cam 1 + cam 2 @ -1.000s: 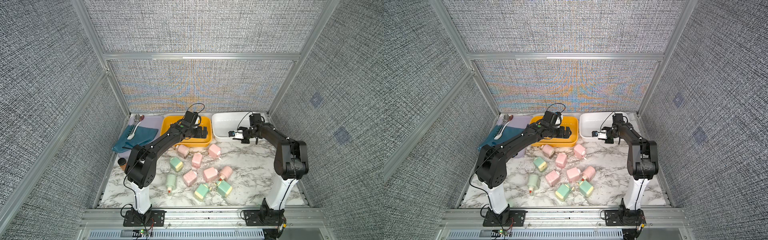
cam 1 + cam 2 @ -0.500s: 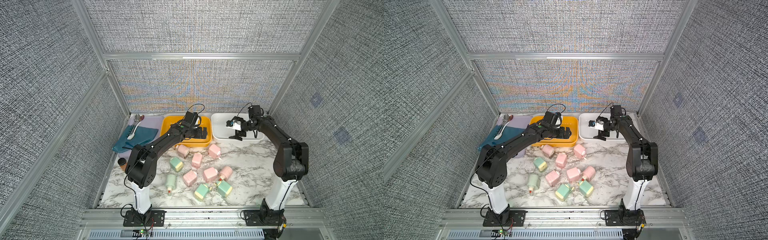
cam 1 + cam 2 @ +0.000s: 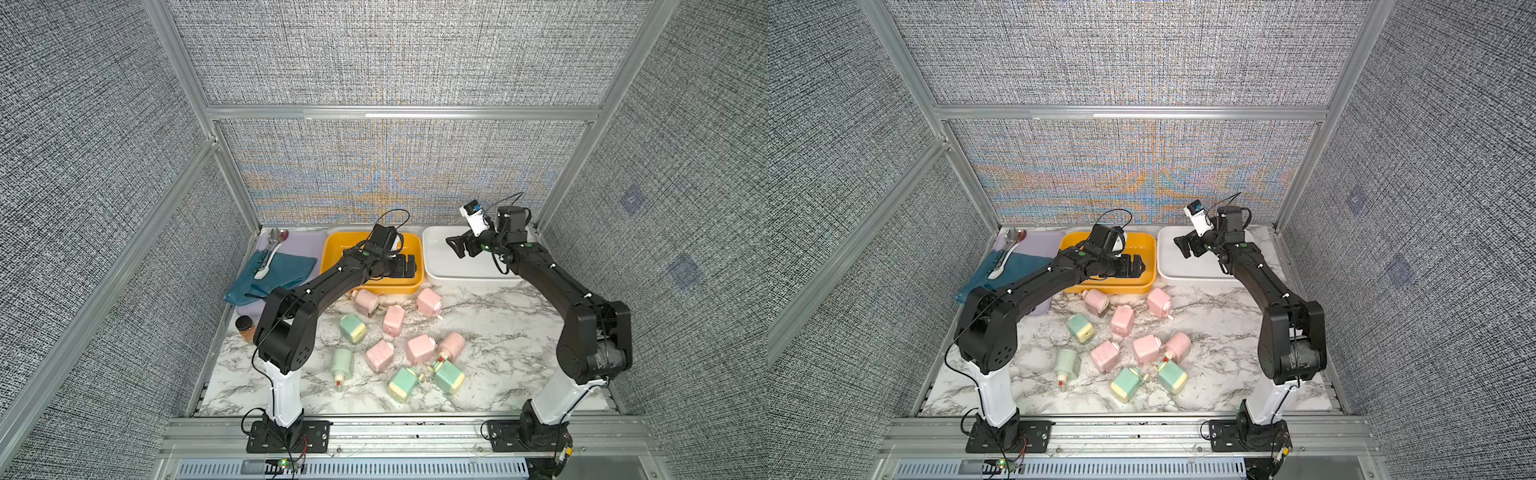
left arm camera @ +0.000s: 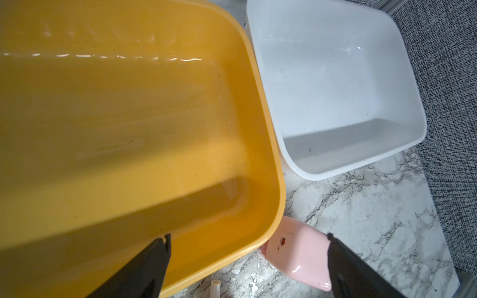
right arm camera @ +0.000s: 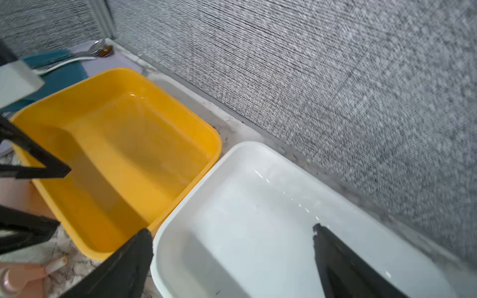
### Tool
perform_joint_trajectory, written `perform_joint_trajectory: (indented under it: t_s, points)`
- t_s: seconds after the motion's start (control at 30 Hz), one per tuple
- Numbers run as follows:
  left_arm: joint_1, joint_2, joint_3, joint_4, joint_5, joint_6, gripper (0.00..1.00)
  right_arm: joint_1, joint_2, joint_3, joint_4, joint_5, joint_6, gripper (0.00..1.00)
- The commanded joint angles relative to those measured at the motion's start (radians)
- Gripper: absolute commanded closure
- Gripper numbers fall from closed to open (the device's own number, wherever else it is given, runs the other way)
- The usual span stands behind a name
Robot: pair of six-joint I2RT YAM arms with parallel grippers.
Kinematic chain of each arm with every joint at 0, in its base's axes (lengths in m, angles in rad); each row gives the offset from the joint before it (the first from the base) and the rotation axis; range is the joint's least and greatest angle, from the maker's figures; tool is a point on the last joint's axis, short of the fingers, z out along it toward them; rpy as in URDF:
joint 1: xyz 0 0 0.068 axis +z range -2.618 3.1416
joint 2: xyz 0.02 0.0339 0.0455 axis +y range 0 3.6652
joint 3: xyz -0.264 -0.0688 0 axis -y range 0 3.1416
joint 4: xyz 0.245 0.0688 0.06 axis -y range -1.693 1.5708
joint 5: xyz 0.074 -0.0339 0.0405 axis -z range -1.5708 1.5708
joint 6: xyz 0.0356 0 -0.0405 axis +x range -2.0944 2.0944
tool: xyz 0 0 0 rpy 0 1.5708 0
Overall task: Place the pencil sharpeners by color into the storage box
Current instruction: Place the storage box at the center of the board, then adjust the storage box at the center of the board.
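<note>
A: Are you holding anything?
B: No. Your wrist views show the left gripper and right gripper spread wide, empty. All the pencil sharpeners lie on the counter, seen in both top views.

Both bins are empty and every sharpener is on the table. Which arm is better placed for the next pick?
Left, probably. The left gripper hangs open at the yellow bin's front corner, a pink sharpener just beneath. The right gripper, open above the white bin, is farther away.
</note>
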State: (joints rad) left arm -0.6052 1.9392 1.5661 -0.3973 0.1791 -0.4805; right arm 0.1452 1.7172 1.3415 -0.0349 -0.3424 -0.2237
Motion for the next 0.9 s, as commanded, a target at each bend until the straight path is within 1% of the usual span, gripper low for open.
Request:
perform_joint_trajectory:
  t_s: [0.0,0.07,0.13,0.23,0.5,0.6,0.7,0.87]
  points:
    - [0.001,0.022,0.026,0.0,0.018,-0.025,0.01,0.003,-0.022,-0.073,0.175,0.118,0.289,0.01]
    - [-0.001,0.041,0.046,-0.008,0.022,-0.033,0.01,0.004,-0.019,-0.088,0.165,0.142,0.344,0.01]
    - [-0.002,0.064,0.064,-0.012,0.032,-0.042,0.01,0.004,-0.004,-0.082,0.116,0.197,0.394,0.01]
    - [-0.004,0.097,0.092,-0.023,0.037,-0.052,0.01,0.004,0.043,-0.058,0.042,0.23,0.427,0.01]
    - [-0.011,0.162,0.171,-0.06,0.049,-0.059,0.01,0.008,0.198,0.078,-0.138,0.292,0.402,0.01]
    - [-0.016,0.184,0.197,-0.077,0.028,-0.072,0.01,0.013,0.249,0.128,-0.194,0.312,0.396,0.01]
    - [-0.019,0.209,0.223,-0.094,0.004,-0.088,0.01,0.014,0.296,0.174,-0.245,0.312,0.385,0.01]
    - [-0.021,0.254,0.281,-0.118,0.001,-0.103,0.01,0.023,0.373,0.246,-0.321,0.31,0.375,0.01]
